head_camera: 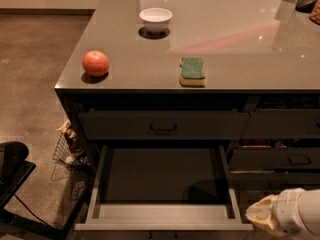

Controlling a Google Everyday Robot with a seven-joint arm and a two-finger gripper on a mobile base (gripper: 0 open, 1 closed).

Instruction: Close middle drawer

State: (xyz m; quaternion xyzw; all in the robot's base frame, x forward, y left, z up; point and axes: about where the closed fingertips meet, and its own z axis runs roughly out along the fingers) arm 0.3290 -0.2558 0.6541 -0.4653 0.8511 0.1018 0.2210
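Well — middle drawer (pixel 161 181) open, gripper (pixel 261 216) lower-right.

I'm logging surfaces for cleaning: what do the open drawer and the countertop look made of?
The middle drawer: likely painted metal, with matte grey sides and a dark floor. The countertop: glossy grey, maybe polished stone or laminate, given its reflections. The gripper is at lower right, beside the drawer's front corner.

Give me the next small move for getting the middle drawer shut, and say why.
Probably bring the hand leftward, in front of the middle drawer, toward the centre of its front, before any push. The drawer stands pulled far out, and the hand sits at the lower right of the view, just off the drawer's right front corner and not against its front.
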